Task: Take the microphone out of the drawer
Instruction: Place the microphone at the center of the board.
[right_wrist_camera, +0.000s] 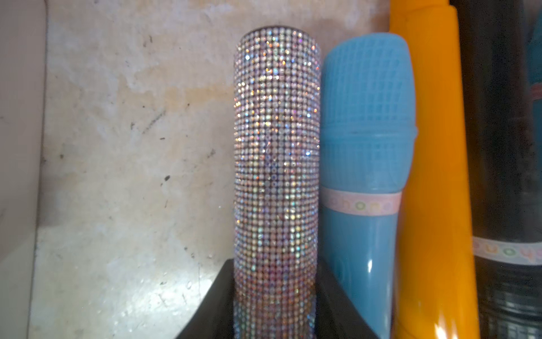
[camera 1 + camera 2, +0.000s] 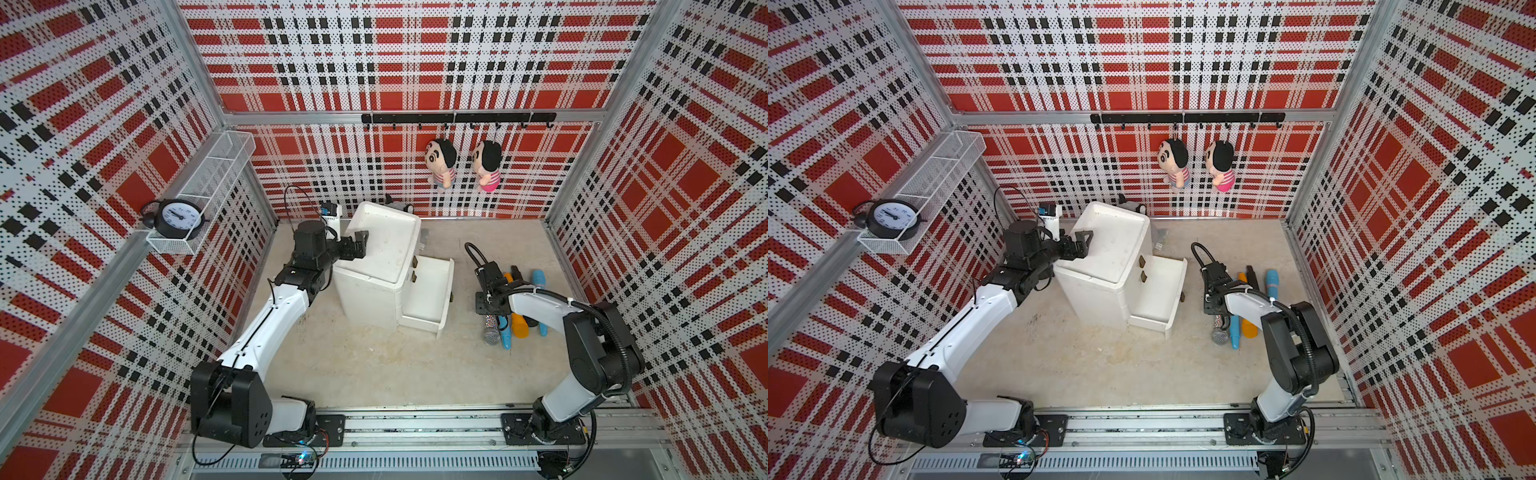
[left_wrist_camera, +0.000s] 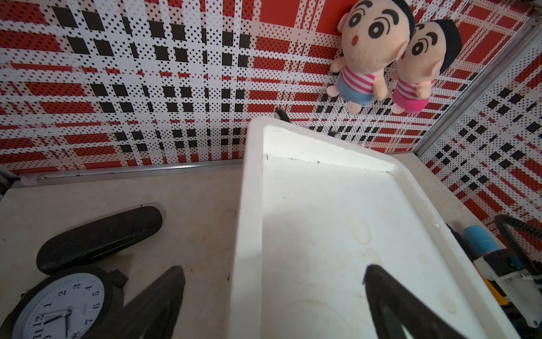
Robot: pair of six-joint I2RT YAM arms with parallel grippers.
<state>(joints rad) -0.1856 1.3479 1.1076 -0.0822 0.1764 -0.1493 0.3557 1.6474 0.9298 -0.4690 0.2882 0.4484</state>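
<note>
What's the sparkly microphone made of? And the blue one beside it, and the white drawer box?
The sparkly microphone looks wrapped in rows of tiny rhinestones, glinting in many colours; its core is hidden. The blue microphone looks like plastic: a moulded grid on its matte head, a glossy shine on its handle. The white drawer box seems matte plastic, judging by its rounded moulded edges.

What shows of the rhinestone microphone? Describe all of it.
The rhinestone microphone has a cylindrical handle covered in glittering stones and a silver mesh head, seen in a top view. It lies on the table, outside the drawer, alongside a blue microphone. The right gripper is clamped on its handle.
</note>
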